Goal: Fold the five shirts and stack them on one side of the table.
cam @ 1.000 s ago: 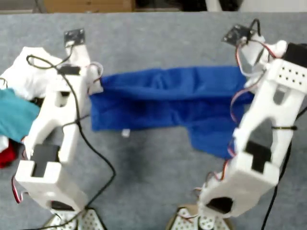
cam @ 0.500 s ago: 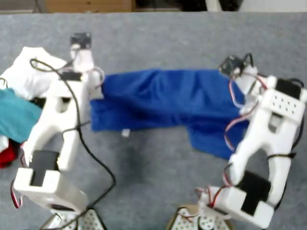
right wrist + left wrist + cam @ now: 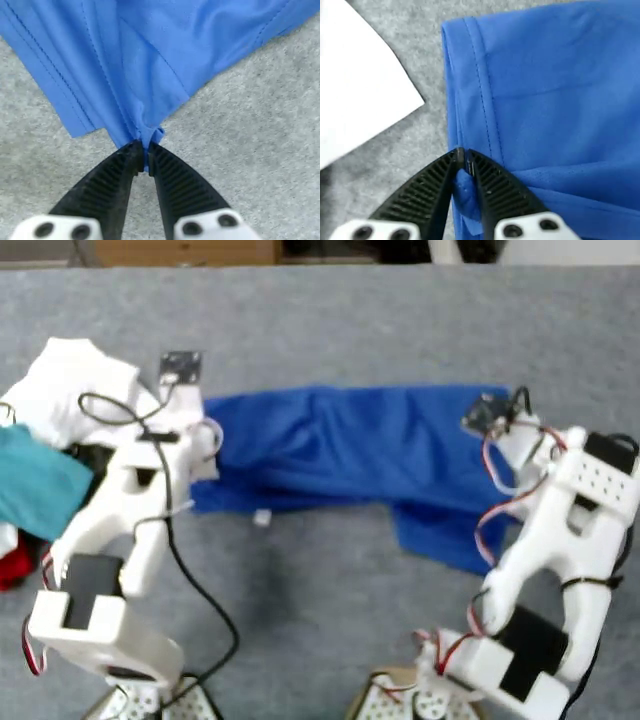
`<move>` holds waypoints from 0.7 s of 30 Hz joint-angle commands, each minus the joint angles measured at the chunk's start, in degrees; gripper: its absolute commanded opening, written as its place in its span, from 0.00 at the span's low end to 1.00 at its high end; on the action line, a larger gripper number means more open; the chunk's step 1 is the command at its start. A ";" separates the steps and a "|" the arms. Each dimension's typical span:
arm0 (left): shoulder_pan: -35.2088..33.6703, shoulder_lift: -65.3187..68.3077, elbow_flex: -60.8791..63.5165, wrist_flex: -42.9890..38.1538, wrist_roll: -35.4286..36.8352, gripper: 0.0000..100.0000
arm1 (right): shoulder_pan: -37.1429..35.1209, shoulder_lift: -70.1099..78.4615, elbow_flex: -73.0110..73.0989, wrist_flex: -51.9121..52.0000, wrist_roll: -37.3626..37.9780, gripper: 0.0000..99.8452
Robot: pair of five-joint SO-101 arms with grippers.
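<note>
Pinching only thin hems, the left hand (image 3: 463, 161) at nine o'clock and right hand (image 3: 144, 152) at three o'clock are clamped on the blue shirt (image 3: 350, 445) spread on the surface (image 3: 300, 330), so uneven pulling could slip a corner free.

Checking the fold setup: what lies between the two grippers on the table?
The blue shirt spans the stretch from the left gripper to the right gripper, each pinching an edge; the high view shows it.
</note>
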 commanded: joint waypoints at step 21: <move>-2.20 -2.77 -22.77 35.16 6.07 0.18 | -2.24 -13.58 1.01 6.24 11.16 0.16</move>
